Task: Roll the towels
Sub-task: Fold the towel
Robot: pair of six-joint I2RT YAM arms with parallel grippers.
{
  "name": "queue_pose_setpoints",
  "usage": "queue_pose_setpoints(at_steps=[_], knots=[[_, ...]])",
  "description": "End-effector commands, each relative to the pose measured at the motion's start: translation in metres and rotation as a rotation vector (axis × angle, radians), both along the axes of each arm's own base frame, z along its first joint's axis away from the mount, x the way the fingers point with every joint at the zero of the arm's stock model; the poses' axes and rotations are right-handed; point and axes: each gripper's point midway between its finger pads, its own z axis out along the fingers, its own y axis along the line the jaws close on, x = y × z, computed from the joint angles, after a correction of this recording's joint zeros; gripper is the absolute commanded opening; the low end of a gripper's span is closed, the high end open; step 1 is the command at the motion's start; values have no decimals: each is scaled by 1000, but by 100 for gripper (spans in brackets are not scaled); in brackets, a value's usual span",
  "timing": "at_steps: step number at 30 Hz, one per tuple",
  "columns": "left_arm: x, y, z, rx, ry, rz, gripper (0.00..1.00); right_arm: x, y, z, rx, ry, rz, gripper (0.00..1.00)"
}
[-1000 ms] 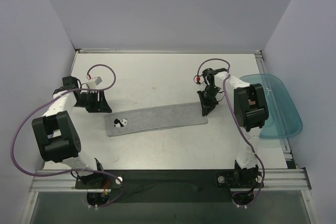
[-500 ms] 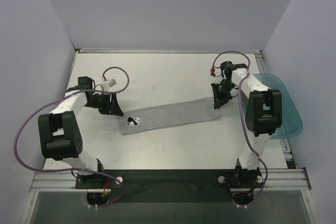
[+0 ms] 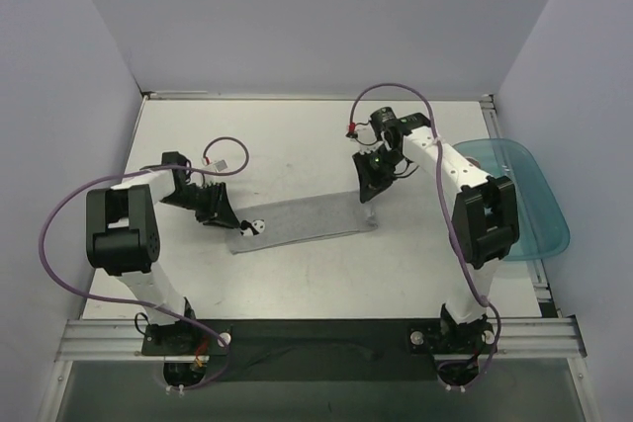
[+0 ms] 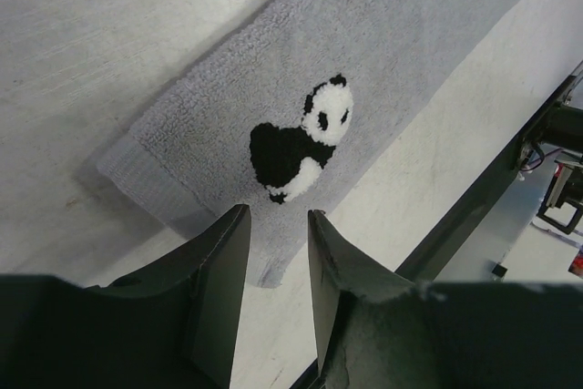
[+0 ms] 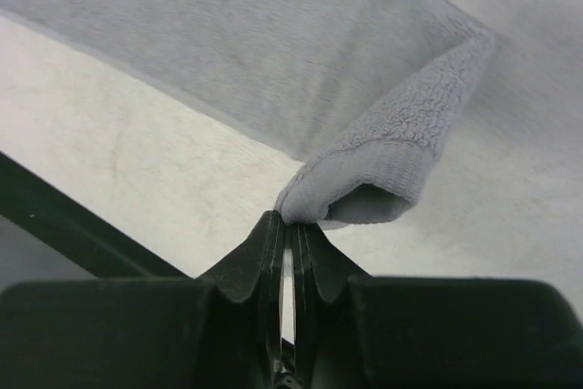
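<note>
White tabletop (image 3: 297, 135), pale walls (image 3: 297, 17); teal tray (image 3: 534, 200) overhanging right edge. Right tool (image 5: 290, 230) pinching grey towel (image 3: 307, 219) corner; left tool (image 4: 278, 220) narrowly parted.

A robot lab cell (bare white walls (image 3: 297, 17), aluminium rail (image 3: 539, 335)).

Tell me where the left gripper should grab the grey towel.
Take the short hemmed end of the grey towel, at the corner beside the panda, probably at a slant from above: it lies flat on the table, lined up between the left gripper's open jaws. The right gripper pinches the far, folded end.
</note>
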Motion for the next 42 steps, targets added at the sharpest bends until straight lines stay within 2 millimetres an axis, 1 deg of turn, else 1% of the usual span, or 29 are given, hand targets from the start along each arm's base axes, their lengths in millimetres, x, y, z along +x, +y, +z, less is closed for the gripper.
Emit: queue_pose_setpoints(at_steps=[1, 2, 3, 4, 5, 6, 7, 12, 14, 15, 21, 26, 33, 39, 42], knots=[[14, -1, -1, -8, -20, 12, 41, -7, 33, 10, 78, 62, 27, 0], [15, -1, -1, -11, -19, 12, 40, -5, 42, 12, 95, 66, 23, 0], [13, -2, -3, -14, -10, 14, 38, -5, 52, 7, 115, 96, 29, 0], [13, -2, -3, -17, -4, 20, 37, -7, 60, 6, 121, 100, 47, 0], [14, -2, -4, -18, -4, 22, 37, -5, 70, 8, 135, 101, 39, 0], [13, -3, -4, -20, -1, 23, 37, -5, 75, 3, 132, 115, 46, 0], [13, -3, -5, -22, 2, 25, 36, -8, 85, 2, 135, 114, 65, 0], [13, -3, -6, -23, 5, 28, 36, -7, 116, -4, 144, 114, 92, 0], [13, -3, -6, -23, 8, 29, 36, -11, 127, -5, 143, 112, 116, 0], [13, -3, -6, -24, 9, 30, 36, -9, 132, -6, 144, 109, 119, 0], [12, -4, -6, -27, 10, 34, 36, -16, 154, -16, 147, 128, 140, 0], [12, -4, -7, -29, 14, 34, 36, -16, 164, -23, 145, 138, 142, 0], [12, -5, -8, -32, 18, 31, 36, -13, 171, -30, 145, 148, 136, 0], [13, -4, -10, -30, 21, 34, 36, -18, 175, -33, 148, 165, 144, 0], [13, -4, -9, -31, 18, 31, 36, -21, 176, -38, 148, 181, 147, 0]])
